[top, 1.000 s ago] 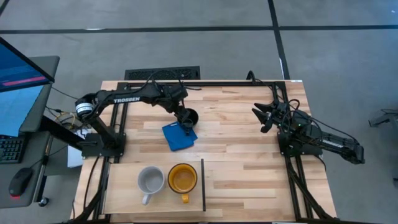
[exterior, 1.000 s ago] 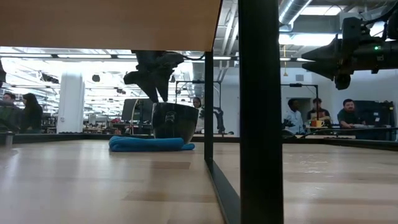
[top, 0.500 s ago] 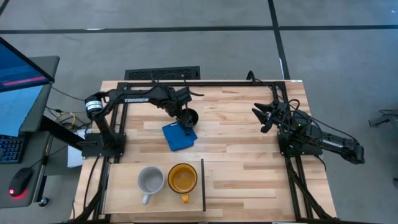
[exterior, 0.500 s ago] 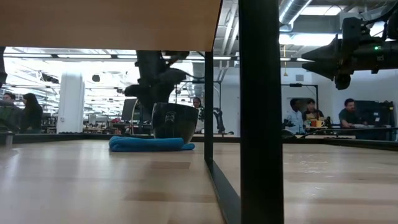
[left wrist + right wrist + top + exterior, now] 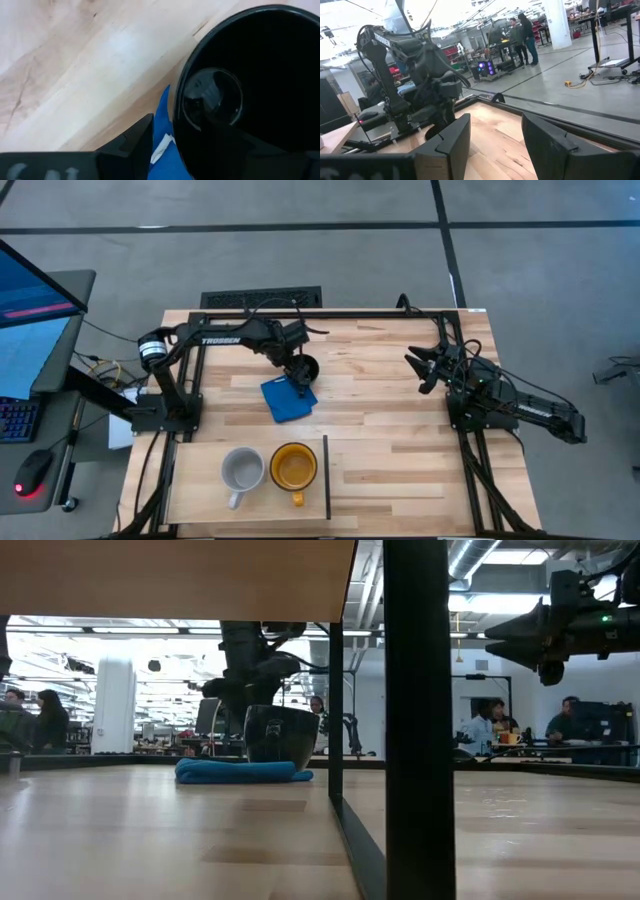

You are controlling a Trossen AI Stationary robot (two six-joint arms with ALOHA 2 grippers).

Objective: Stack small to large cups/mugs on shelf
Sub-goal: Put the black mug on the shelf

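Near the back of the table point(image 5: 400, 420), your left end effector point(image 5: 299, 377) hung directly over the black mug point(image 5: 306, 367), its fingers partly open with one finger outside the rim and the other down inside the mug; from the pictures you could not tell whether the pads touched the wall. That mug stood upright, mouth up, on the far corner of the blue cloth point(image 5: 286, 400), which lay flat on the planks. From the low camera the black mug point(image 5: 281, 735) sat on the folded cloth point(image 5: 243, 772), with the arm coming down onto it from above.

On the pale shelf point(image 5: 200, 480) at the table's near edge, the grey-white mug point(image 5: 242, 470) and the yellow mug point(image 5: 293, 467) stood upright side by side, just apart, both handles pointing toward the near edge. The yellow one sat just beside the dark divider point(image 5: 327, 476).

Your right end effector point(image 5: 424, 369) waited with its fingers apart above the right side of the table, well apart from all three mugs.
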